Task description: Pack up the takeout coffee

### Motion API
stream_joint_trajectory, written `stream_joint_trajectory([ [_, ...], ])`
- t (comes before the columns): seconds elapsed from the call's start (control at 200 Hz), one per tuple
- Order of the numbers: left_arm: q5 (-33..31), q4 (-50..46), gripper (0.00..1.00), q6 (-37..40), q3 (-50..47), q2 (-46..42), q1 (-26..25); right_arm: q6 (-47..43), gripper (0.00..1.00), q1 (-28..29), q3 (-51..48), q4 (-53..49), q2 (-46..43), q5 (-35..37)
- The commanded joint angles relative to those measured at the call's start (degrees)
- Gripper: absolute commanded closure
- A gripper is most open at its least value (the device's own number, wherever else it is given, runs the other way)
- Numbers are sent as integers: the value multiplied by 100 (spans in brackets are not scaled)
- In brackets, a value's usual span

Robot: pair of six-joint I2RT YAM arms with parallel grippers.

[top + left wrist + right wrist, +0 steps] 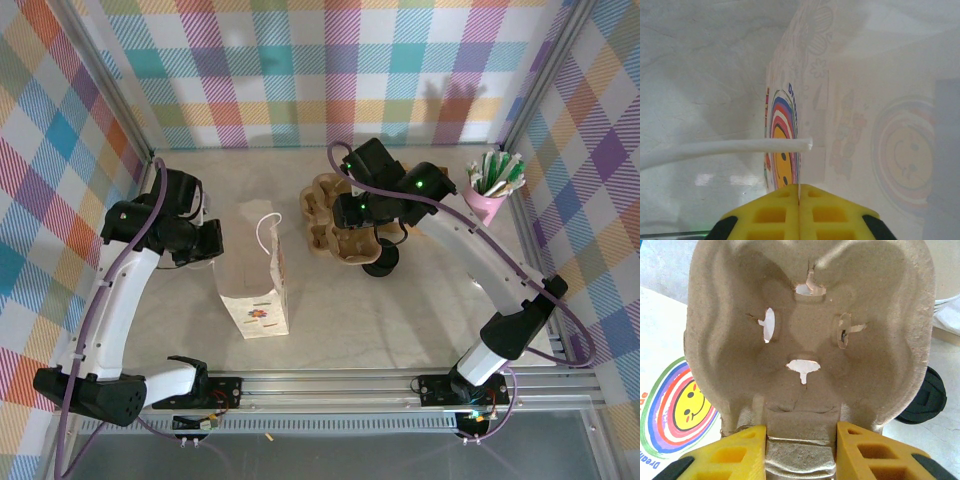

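White paper and brown moulded pulp make up most of what we see.

Top external view: a white paper bag (255, 300) with a loop handle (265, 225) stands left of centre on the pale marbled worktop (400, 320). The left claw (208, 243) meets the bag's left wall. At centre, the right claw (352, 215) holds a pulp carrier (335, 240). A dark, black-topped round thing just right of it, which we take for the takeout coffee (381, 262), stands on the worktop, not yet packed.

Left wrist view: the left claw (799, 192) has its yellow pads pressed together, seemingly on the bag's (865, 100) thin edge. The paper is smooth, faintly see-through, and printed with a rainbow smiley. The handle (740, 147) is a stiff white cord.

Right wrist view: the right claw (801, 435) pinches the carrier's (805, 315) rim tab. The pulp is rough and fibrous, with lobed wells and torn slots. A black round edge, probably the coffee (927, 397), peeks out at lower right.

We judge the bag should be held steady and its mouth open. The carrier should be gripped gently and level, since pulp crushes easily.
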Motion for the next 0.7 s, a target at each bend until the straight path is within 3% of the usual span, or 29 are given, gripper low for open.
stream_joint_trajectory([
  [0.0,-57,-108,100,28,18,-61,-43,35,65,40,239,-127,-36,-75],
  [0.34,28,-317,100,-643,212,-230,-52,301,66,47,1378,-443,210,-389],
  [0.695,191,195,100,-1533,-148,-695,-112,683,67,154,2451,-550,376,-778],
])
